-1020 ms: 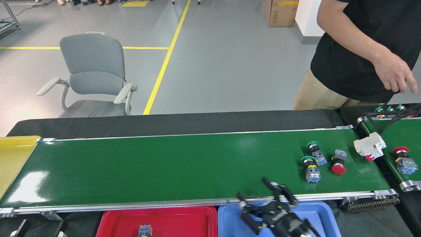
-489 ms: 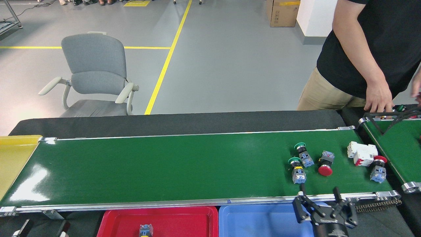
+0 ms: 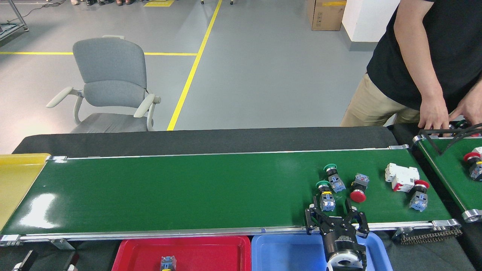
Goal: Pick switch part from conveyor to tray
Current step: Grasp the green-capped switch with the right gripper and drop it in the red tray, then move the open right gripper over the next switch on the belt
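Nearest me at six o'clock, the red plastic tray (image 3: pixel 211 252) already holds one small blue-and-grey switch part (image 3: pixel 168 262), while the blue plastic tray (image 3: pixel 286 252) beside it shows nothing in the part I can see, so I judge the job barely begun. Just beyond, at about five o'clock, my black right claw (image 3: pixel 334 213) hangs over the near rail with fingers spread wide and empty, aimed at the green-capped push-button switch (image 3: pixel 325 194) lying just ahead. Farther out on the long glossy dark-green conveyor (image 3: pixel 188 188), several more parts wait, none yet lifted; only the fingertips of my left claw are in sight.
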